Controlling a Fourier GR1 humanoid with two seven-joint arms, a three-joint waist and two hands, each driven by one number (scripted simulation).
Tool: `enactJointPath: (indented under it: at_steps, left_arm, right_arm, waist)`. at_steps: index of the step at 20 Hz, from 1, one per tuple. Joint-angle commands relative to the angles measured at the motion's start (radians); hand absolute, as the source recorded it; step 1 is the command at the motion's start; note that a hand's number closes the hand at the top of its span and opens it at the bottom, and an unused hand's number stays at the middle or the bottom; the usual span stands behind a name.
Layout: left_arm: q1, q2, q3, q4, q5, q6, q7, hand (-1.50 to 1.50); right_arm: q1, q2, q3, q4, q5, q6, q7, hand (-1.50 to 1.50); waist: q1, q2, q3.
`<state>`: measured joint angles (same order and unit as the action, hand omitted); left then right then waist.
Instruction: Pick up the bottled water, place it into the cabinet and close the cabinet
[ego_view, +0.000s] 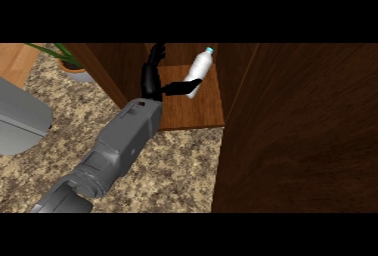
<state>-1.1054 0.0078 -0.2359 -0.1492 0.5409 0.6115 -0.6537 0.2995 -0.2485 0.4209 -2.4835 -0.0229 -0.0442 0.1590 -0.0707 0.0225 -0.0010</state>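
The bottled water (200, 67) is inside the cabinet (111, 70), on its wooden shelf (193, 110). Its teal cap points toward the back right and its base toward the front left, so its long axis slants away from the robot. From this steep angle it may be standing upright or leaning; I cannot settle which.

The left hand (153, 85) reaches in through the opening, just left of the bottle. Its fingers (151, 57) are straight and point deep into the cabinet, with bare shelf showing between them and the bottle. Only the thumb (179, 88) juts rightward and meets the bottle's lower part. Nothing curls round the bottle, so I judge the hand open and the placing about done. The right hand is out of sight.

What remains turns on the cabinet door (295, 140), a broad dark panel swung wide at the right, over the speckled surface (177, 160). It lies to the right of the forearm (122, 145), so the hand must draw clear of the opening before the door can swing.
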Motion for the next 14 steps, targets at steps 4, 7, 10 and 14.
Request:
enactJointPath:
  at_steps: [4,7,10,14]
  left_arm:
    - [-0.006,0.011,0.052,0.023,0.02,-0.064,-0.051,-1.5]
    - [-0.08,0.004,0.028,0.045,-0.009,-0.019,-0.013,-1.5]
    - [-0.088,0.007,0.026,0.051,-0.014,-0.101,0.013,-1.5]
    - [-0.057,-0.008,0.047,-0.02,0.009,-0.203,-0.051,-1.5]
  right_arm:
    - [0.018,0.005,-0.016,-0.043,-0.041,0.011,-0.005,-1.5]
    - [0.052,-0.004,0.008,-0.066,-0.045,0.028,-0.003,-1.5]
    - [0.008,0.002,-0.055,-0.027,-0.075,0.03,-0.013,-1.5]
    - [0.046,0.015,0.002,-0.078,-0.029,0.019,0.009,-1.5]
  waist:
    - [0.001,0.003,0.0]
    - [-0.016,0.002,0.001]
    - [-0.006,0.007,0.001]
    - [0.006,-0.006,0.0]
